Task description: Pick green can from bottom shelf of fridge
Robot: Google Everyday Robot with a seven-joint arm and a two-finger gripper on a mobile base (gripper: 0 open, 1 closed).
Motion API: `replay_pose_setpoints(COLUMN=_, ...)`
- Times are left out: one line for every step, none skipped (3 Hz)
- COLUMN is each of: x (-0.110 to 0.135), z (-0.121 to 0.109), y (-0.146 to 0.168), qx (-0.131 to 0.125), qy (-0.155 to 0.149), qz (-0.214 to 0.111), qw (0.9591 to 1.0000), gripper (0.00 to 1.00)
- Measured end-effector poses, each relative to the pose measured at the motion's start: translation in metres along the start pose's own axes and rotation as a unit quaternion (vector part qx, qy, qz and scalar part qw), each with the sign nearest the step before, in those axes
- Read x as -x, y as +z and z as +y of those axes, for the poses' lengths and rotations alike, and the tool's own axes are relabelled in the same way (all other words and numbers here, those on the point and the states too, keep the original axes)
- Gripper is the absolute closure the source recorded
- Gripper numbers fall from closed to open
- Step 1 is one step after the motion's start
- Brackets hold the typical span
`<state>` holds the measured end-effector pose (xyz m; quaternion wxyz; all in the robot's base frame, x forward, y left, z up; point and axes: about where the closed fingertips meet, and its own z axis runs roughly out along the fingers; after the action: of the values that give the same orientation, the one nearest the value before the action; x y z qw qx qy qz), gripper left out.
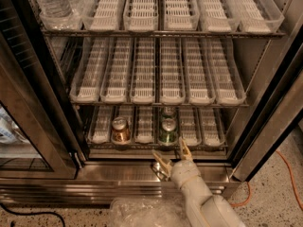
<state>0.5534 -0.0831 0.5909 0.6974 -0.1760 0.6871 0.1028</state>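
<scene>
Green can [168, 131] sits at the front of bottom shelf [204, 126], fourth lane from left. Gripper [173, 154] is just below it, fingers [185, 148] spread, holding nothing.

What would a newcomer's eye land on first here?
The open gripper hovers at the sill of the fridge, just in front of the green can in the fourth lane from the left of the bottom shelf. A copper-brown can stands two lanes left; water bottles sit top left.
</scene>
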Motion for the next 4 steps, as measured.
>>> replay_pose_setpoints(x=0.004, z=-0.003, y=0.01, qx=0.001, qy=-0.004, qz=-0.002, qw=1.0, gripper=0.3)
replay_pose_setpoints(x=0.008, z=-0.009, y=0.022, qx=0.0, qy=-0.004, qz=-0.004, qw=1.0, gripper=0.32)
replay_pose_setpoints(x=0.012, z=-0.015, y=0.035, qx=-0.002, qy=-0.004, qz=-0.004, qw=1.0, gripper=0.3)
replay_pose_setpoints(x=0.014, z=-0.021, y=0.048, qx=-0.004, qy=-0.003, qz=-0.001, qw=1.0, gripper=0.31)
